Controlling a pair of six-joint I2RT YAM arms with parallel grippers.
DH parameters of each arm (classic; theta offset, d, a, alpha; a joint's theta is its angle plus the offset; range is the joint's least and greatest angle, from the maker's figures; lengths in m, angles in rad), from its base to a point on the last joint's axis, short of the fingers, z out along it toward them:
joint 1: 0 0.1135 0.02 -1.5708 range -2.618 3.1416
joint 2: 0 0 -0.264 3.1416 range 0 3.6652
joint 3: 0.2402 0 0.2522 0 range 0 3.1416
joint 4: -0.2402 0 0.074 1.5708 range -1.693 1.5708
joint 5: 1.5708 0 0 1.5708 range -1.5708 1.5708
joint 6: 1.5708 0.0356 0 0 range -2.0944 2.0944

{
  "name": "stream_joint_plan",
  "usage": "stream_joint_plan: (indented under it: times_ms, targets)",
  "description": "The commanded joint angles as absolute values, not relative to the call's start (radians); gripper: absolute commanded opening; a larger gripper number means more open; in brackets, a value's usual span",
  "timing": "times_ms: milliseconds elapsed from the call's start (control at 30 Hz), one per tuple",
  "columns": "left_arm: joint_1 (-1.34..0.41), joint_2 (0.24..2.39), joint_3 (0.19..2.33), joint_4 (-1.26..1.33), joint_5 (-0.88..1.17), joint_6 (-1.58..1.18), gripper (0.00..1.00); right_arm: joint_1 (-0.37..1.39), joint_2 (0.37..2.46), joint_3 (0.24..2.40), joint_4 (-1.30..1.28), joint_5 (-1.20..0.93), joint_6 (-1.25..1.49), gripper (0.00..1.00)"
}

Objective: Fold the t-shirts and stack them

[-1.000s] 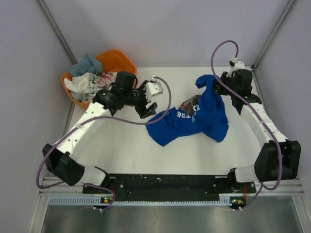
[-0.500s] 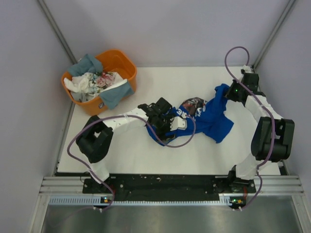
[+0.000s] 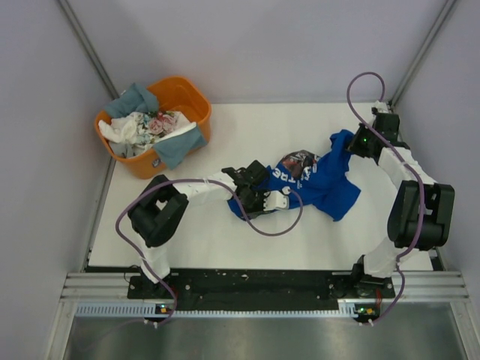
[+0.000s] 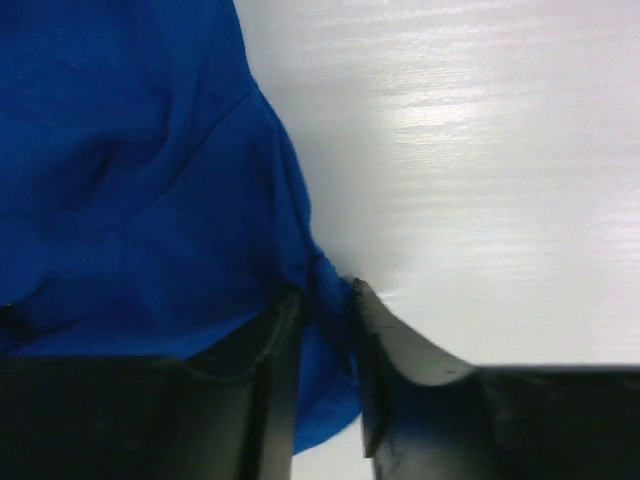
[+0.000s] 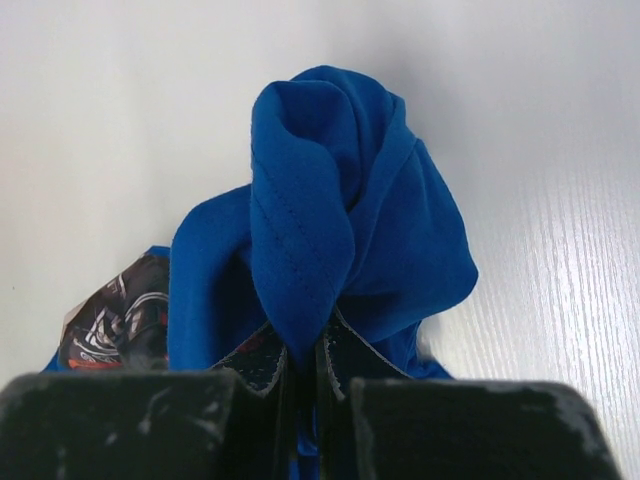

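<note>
The royal blue t-shirt [image 3: 322,184] is soft, matte knit cloth, crumpled into an uneven elongated heap. White lettering and a dark graphic with red tones show on its upper face. It lies on the white table [image 3: 195,232], right of centre. The table surface is smooth with a fine linear grain and a slight sheen.

The left gripper [image 4: 325,290] has black, curved, hard fingers. They are pressed nearly together and pinch a bunched fold at the shirt's near-left edge, at table level. Cloth fills the narrow gap between them.

The right gripper [image 5: 303,345] pinches a rolled fold at the shirt's far-right end. Its scuffed black fingers are drawn tight on the cloth. The fold stands above the fingers as a rounded peak, with a stitched seam running down it.

The shirt spans the two grippers, with its bulk sagging on the table between them.

The orange tub [image 3: 196,100] is smooth plastic with rounded corners and stands at the far-left corner, well apart from the blue shirt. It holds a dusty grey-blue shirt [image 3: 135,97], a white one [image 3: 122,129] and a floral-patterned one [image 3: 157,121]. Another grey-blue cloth [image 3: 180,146] drapes over its near rim.
</note>
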State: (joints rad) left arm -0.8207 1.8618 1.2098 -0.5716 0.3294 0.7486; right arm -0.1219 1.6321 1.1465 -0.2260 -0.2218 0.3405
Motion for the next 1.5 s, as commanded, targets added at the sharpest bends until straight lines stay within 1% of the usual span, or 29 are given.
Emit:
stream_joint_plan:
  times_ms: [0,33,133,267,333,467,533,633,833,967,1033,1100,1200,1267,1333,1433,1467]
  targets:
    - [-0.825,1.896,1.238,-0.589,0.261,0.749,0.11,-0.12,1.583,1.152,-0.224,-0.229,0.327,0.0]
    - [-0.824,1.893,1.241,-0.586,0.243,0.741,0.0,-0.12,1.575,1.152,-0.23,-0.227,0.325,0.0]
    - [-0.807,1.858,1.261,-0.529,0.14,0.715,0.0,-0.12,1.531,1.149,-0.247,-0.235,0.324,0.0]
    - [-0.741,1.829,1.356,-0.457,0.04,0.657,0.0,-0.117,1.427,1.115,-0.258,-0.27,0.345,0.0]
    - [-0.703,1.838,1.435,-0.434,0.009,0.632,0.0,-0.104,1.349,1.088,-0.265,-0.268,0.347,0.0]
    - [-0.631,1.887,1.609,-0.417,0.031,0.604,0.0,-0.057,1.16,1.04,-0.285,-0.232,0.336,0.0]
    - [-0.604,1.92,1.692,-0.408,0.046,0.601,0.0,-0.006,1.076,1.02,-0.282,-0.239,0.319,0.0]
    - [-0.601,1.988,1.819,-0.407,0.043,0.627,0.0,0.116,0.959,0.985,-0.25,-0.297,0.252,0.0]
    - [-0.6,2.106,2.02,-0.334,0.077,0.608,0.0,0.452,0.796,0.853,-0.108,-0.409,0.1,0.0]
    - [-0.583,2.154,2.138,-0.325,0.216,0.539,0.0,0.659,0.817,0.773,0.03,-0.433,0.025,0.0]
    - [-0.58,2.164,2.16,-0.324,0.264,0.531,0.0,0.776,0.895,0.758,0.084,-0.436,-0.024,0.0]
    - [-0.58,2.167,2.16,-0.322,0.288,0.529,0.0,0.851,0.995,0.784,0.087,-0.433,-0.066,0.0]
    - [-0.575,2.163,2.138,-0.328,0.294,0.534,0.0,0.911,1.147,0.851,0.081,-0.446,-0.09,0.0]
    - [-0.568,2.154,2.112,-0.328,0.305,0.538,0.0,0.933,1.222,0.879,0.101,-0.485,-0.094,0.12]
    - [-0.557,2.145,2.092,-0.336,0.316,0.543,0.0,0.954,1.282,0.917,0.08,-0.486,-0.109,0.28]
    - [-0.546,2.132,2.083,-0.365,0.345,0.557,0.0,0.979,1.348,0.992,-0.032,-0.443,-0.15,0.58]
    - [-0.543,2.129,2.083,-0.371,0.351,0.558,0.09,0.985,1.357,1.011,-0.06,-0.434,-0.161,0.7]
